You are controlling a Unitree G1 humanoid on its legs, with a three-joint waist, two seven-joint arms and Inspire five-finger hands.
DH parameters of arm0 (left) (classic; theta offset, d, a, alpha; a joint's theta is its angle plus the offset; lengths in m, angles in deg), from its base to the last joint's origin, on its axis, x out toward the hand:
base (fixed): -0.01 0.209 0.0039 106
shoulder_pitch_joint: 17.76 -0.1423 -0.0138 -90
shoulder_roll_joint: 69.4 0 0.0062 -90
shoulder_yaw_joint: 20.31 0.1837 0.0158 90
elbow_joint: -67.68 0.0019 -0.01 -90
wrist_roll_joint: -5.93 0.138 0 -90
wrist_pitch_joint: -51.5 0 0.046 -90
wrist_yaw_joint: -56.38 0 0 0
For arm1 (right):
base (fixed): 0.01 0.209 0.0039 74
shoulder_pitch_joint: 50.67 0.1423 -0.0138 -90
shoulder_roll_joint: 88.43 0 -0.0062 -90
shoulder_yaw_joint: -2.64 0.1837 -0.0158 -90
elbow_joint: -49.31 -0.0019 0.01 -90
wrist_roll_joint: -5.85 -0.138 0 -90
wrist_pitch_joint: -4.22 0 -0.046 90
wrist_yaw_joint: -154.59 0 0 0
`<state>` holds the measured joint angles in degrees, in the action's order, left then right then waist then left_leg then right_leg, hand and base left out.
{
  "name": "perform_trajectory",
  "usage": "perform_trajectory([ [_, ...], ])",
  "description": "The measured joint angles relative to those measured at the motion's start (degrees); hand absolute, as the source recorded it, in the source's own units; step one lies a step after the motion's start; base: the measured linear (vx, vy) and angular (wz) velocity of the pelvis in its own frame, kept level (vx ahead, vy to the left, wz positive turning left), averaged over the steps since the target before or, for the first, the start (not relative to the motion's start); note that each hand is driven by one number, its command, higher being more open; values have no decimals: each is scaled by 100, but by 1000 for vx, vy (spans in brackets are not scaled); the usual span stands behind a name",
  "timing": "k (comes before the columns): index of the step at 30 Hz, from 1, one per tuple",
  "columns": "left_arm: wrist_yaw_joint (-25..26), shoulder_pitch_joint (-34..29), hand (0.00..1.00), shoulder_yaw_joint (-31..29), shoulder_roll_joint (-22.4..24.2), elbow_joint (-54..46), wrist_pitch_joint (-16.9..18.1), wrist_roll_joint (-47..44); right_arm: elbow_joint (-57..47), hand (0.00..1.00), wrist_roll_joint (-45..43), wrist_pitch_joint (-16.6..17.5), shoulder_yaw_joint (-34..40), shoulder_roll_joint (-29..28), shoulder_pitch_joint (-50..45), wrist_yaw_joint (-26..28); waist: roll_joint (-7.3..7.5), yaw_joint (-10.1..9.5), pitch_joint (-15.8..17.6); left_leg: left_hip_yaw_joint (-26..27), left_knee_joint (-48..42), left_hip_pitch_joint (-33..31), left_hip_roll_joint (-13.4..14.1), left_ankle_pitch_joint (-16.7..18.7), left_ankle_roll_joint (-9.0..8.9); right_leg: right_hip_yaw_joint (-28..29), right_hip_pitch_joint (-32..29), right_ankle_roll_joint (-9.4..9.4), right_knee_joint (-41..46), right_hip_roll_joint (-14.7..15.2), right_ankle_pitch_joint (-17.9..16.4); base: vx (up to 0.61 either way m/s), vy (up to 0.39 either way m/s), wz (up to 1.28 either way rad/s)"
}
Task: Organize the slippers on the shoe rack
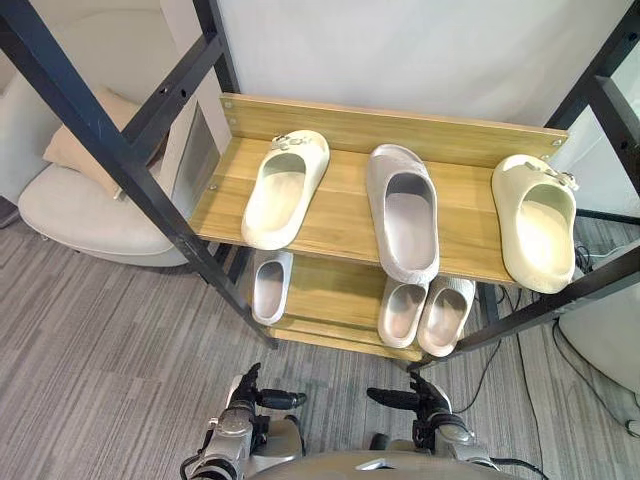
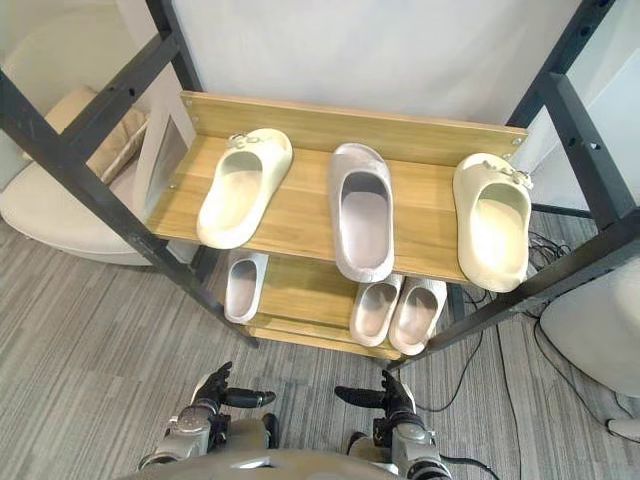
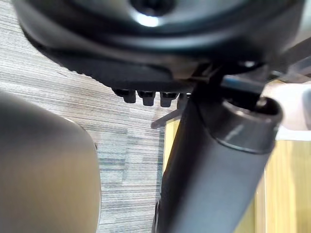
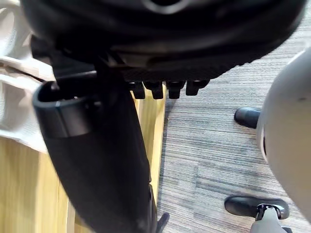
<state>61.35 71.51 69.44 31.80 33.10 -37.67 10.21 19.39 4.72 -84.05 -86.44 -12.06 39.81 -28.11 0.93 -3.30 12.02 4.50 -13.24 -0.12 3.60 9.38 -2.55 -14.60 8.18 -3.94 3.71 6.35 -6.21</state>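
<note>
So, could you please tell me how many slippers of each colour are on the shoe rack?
Cream slippers: 2
Grey slippers: 4
Total: 6

light: bright, even | shadows: soft | shoe rack [image 1: 347, 215] lower shelf dimmer than top

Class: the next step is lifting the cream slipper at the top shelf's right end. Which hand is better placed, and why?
The right hand: the cream slipper lies on its side. The left hand would have to cross over the grey slipper. Both hands are low and empty.
</note>
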Motion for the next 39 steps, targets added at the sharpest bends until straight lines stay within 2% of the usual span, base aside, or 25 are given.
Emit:
perform_trajectory([
  [6,-20,-15,100,120,-31,6,15,74,93,100,237,-24,-825,78,112,154,41,-5,-91,-208,414,-9,-87,-314,-5,-209,-30,0,-122,9,66,-33,-34,18],
  [13,17,-13,100,117,-13,1,45,75,-106,100,333,-23,-2034,4,172,369,54,-103,-97,-364,654,-26,-155,-544,24,-345,-1,38,-291,10,215,-53,-1,13],
  [19,107,-7,100,117,23,-22,79,74,-939,100,298,-37,-3370,0,364,603,79,-197,-99,-511,837,-25,-210,-792,49,-460,-9,33,-306,38,305,-102,18,12],
  [24,220,-1,100,110,26,-29,129,72,-2312,100,-180,-28,-4410,63,613,930,88,-278,-103,-564,1066,-17,-195,-1036,48,-464,-116,31,-290,27,381,-112,12,4],
  [26,263,0,100,103,-39,-30,168,56,-2766,100,-221,-26,-4743,332,716,1016,91,-326,-105,-573,1096,9,-199,-1064,45,-439,-111,32,-286,30,392,-75,23,0],
  [31,375,12,100,107,-40,-15,169,56,-3885,100,-1021,-20,-4982,503,712,1263,94,-342,-102,-571,1097,33,-185,-1073,36,-390,-107,11,-289,12,426,-27,10,-3],
  [37,414,23,100,163,-21,28,173,50,-6224,100,-2041,165,-5054,705,808,1453,67,-276,-112,-495,1104,111,-134,-1064,14,-302,-89,26,-245,-21,418,5,-10,-8],
  [39,433,60,100,165,-25,170,170,16,-6882,100,-2557,366,-4981,833,1016,1503,46,-210,-125,-425,1110,208,-116,-1061,9,-231,-34,28,-234,-29,420,-1,4,-15],
])
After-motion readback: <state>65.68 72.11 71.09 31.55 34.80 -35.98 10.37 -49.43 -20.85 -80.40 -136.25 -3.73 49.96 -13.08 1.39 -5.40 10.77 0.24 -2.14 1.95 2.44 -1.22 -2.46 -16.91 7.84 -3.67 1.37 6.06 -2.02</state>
